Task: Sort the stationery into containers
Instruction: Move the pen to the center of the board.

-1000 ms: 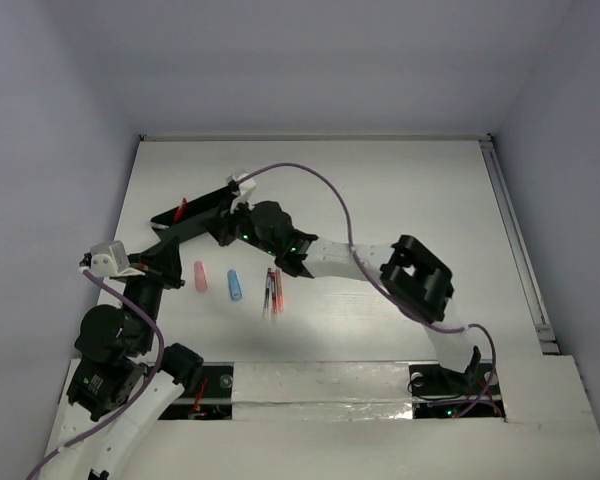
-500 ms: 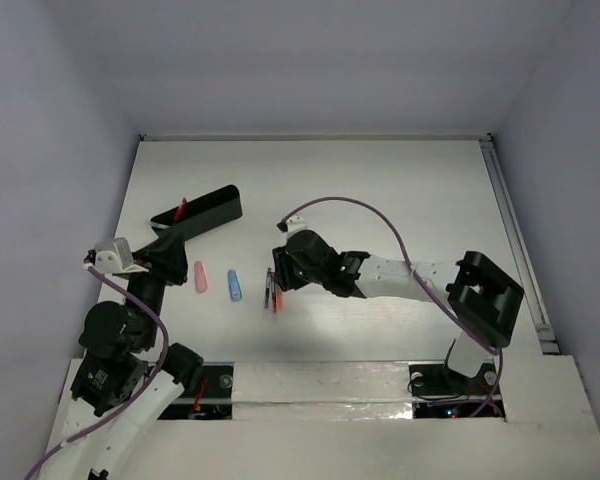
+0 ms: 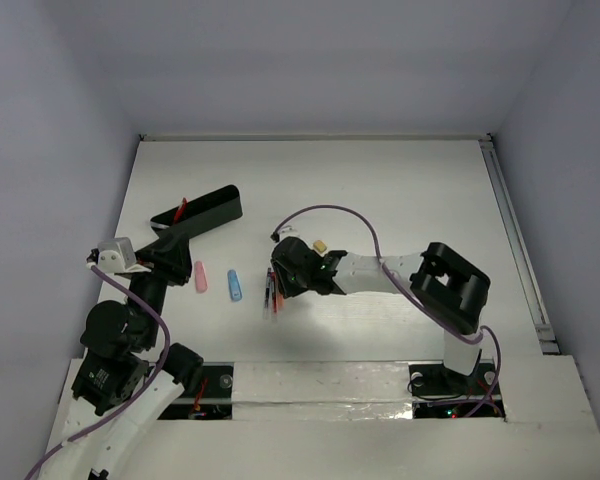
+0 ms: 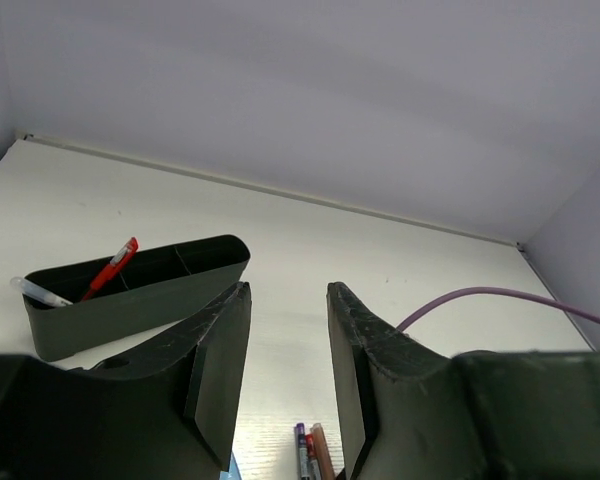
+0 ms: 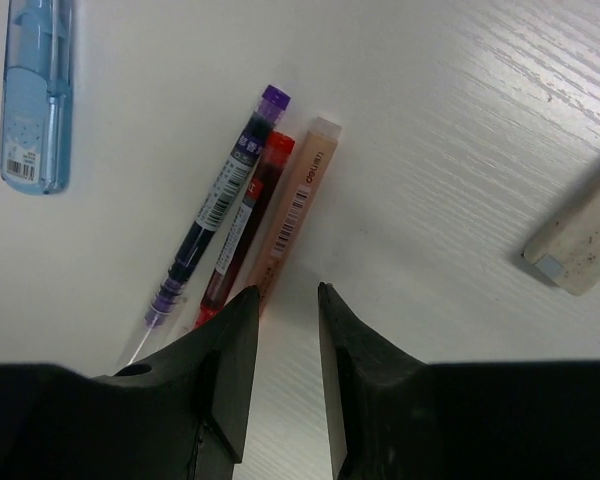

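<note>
Left tool (image 4: 287,288) is seen spread, nothing pinched. It is aimed toward the black box (image 4: 140,295), judged to be parked near it because drops are made there. The box is long, narrow and matte, with rounded ends and inner dividers. A red pen (image 4: 110,268) and a clear-white pen (image 4: 38,292) are leaned in one end, tips poking over the rim.

On the white wood-grain tabletop (image 3: 400,190) a pink capsule piece (image 3: 200,277) and a blue capsule piece (image 3: 234,285) are laid side by side, near but apart. The blue one is translucent plastic with a barcode label. Next, three slim pens are packed parallel and touching: purple-capped pen (image 5: 220,205), dark-red pen (image 5: 245,225), peach pen (image 5: 290,215), all barcode-labelled.

Right tool (image 5: 285,292) is held spread and empty just over their lower ends, judged to be lined up for a pick, likely of the peach pen. A scuffed beige eraser block (image 5: 580,245) is left lying further right, apart from the pens.
</note>
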Robot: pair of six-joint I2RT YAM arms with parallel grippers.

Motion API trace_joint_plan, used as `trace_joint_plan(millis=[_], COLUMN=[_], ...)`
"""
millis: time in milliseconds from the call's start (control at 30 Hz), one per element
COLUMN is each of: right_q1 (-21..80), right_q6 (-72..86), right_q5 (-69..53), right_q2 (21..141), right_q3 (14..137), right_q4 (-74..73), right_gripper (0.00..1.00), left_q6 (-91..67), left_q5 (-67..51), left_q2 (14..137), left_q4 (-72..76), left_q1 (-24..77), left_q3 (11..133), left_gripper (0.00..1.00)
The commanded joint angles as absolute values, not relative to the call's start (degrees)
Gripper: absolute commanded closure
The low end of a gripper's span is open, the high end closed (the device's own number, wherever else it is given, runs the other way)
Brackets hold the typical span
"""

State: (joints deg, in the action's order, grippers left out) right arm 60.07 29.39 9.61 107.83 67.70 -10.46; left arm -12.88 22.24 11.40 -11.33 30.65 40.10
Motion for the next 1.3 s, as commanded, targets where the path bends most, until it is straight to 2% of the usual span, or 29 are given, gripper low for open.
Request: trace_joint_plan(millis=[0, 300, 633, 700, 833, 1100, 1200, 1267], right_q1=[60.03, 59.50, 58.97, 58.45, 57.92, 55.82, 55.29, 55.28], right_q6=[29.88, 29.79, 27.69, 27.25, 26.02, 22.59, 21.36, 20.66], right_q5=[10.37, 11.16, 18.63, 19.07, 19.42, 17.84, 17.58, 17.32], right_q2=[108.63, 111.00, 112.23, 112.59, 113.73, 117.15, 117.94, 118.39], right_q3=[71.28, 73.39, 75.58, 76.20, 77.78, 81.38, 82.61, 83.75], right_q4=[-10.37, -11.42, -16.26, -16.87, -18.98, -21.88, -22.85, -23.73], right_gripper=[0.65, 0.66, 0.76, 0.75, 0.64, 0.64, 0.69, 0.80], left_q6=[-12.22, -12.13, -11.87, -11.87, -11.87, -11.87, -11.87, -11.78], left_q5=[20.92, 20.92, 20.74, 20.74, 20.65, 20.65, 20.65, 20.65], left_q2=[11.60, 11.25, 10.81, 10.64, 10.46, 9.49, 9.23, 9.05], left_q4=[-7.65, -7.73, -7.73, -7.65, -7.56, -7.73, -7.65, -7.73], left_q1=[30.59, 30.59, 30.59, 30.59, 30.59, 30.59, 30.59, 30.59], left_q3=[39.81, 39.73, 39.73, 39.73, 39.73, 39.73, 39.73, 39.64], left_gripper=[0.67, 0.66, 0.66, 0.66, 0.66, 0.66, 0.66, 0.66])
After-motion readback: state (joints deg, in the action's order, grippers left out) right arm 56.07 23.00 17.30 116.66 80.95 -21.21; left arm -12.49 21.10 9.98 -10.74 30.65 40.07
